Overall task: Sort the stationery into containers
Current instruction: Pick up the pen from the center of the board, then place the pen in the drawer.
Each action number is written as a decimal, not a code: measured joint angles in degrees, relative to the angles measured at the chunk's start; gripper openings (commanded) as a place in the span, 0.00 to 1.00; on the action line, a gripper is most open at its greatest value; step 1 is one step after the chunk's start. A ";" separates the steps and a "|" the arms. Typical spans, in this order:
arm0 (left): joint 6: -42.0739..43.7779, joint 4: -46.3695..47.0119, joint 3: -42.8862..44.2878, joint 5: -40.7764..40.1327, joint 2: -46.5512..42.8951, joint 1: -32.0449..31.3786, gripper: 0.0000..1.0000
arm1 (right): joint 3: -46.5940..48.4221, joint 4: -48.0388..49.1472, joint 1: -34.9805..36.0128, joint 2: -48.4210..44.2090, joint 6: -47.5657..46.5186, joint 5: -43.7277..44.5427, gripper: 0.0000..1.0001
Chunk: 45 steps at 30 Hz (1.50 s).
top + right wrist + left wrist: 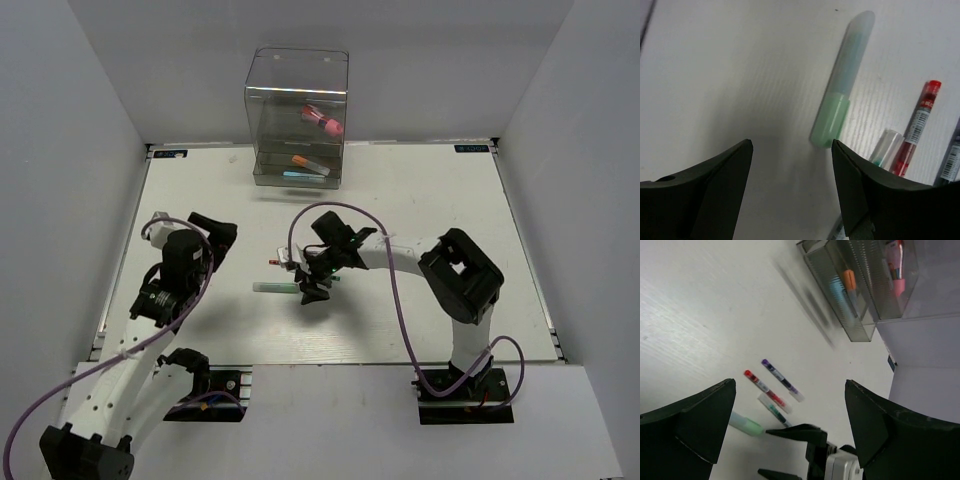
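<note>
The clear container (297,118) stands at the table's far edge. It holds a pink tube (322,121) on an upper level, and an orange marker (300,160) and a pale blue bar (305,174) lower down. A pale blue-green bar (273,287) lies mid-table, also in the right wrist view (842,85). Three thin pens lie beside it: purple (782,380), red (765,388) and green (774,411). My right gripper (309,278) is open and empty, just above the table by the bar's green end (791,146). My left gripper (214,232) is open and empty, raised at the left (790,425).
White walls enclose the table (430,200) on three sides. The right arm's cable (395,290) loops over the middle. The container also shows in the left wrist view (860,290). The right gripper shows at the bottom of the left wrist view (807,445).
</note>
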 measured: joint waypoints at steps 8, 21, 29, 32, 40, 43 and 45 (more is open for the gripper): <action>-1.77 -7.45 -5.29 -2.78 -8.28 0.00 1.00 | 2.99 5.73 3.41 4.85 6.47 10.43 0.66; -3.56 -8.87 -9.09 -3.76 -10.62 0.00 1.00 | 4.04 6.32 4.46 5.88 7.13 12.87 0.03; -3.96 -5.55 -10.32 -2.95 -10.88 0.00 1.00 | 3.58 7.56 1.29 -3.48 7.13 17.40 0.00; -3.98 -4.02 -11.26 -2.12 -10.99 0.00 1.00 | 4.87 10.14 -0.72 -5.90 6.86 20.61 0.00; -4.04 -0.37 -13.38 1.77 -8.63 0.00 1.00 | 19.93 12.63 -8.22 1.20 3.28 27.85 0.00; -4.00 0.76 -13.40 3.02 -7.34 0.00 1.00 | 25.99 12.92 -10.49 5.27 0.70 29.62 0.01; -3.96 1.25 -13.40 3.52 -6.93 0.00 1.00 | 28.59 12.66 -11.50 7.56 -1.20 30.27 0.01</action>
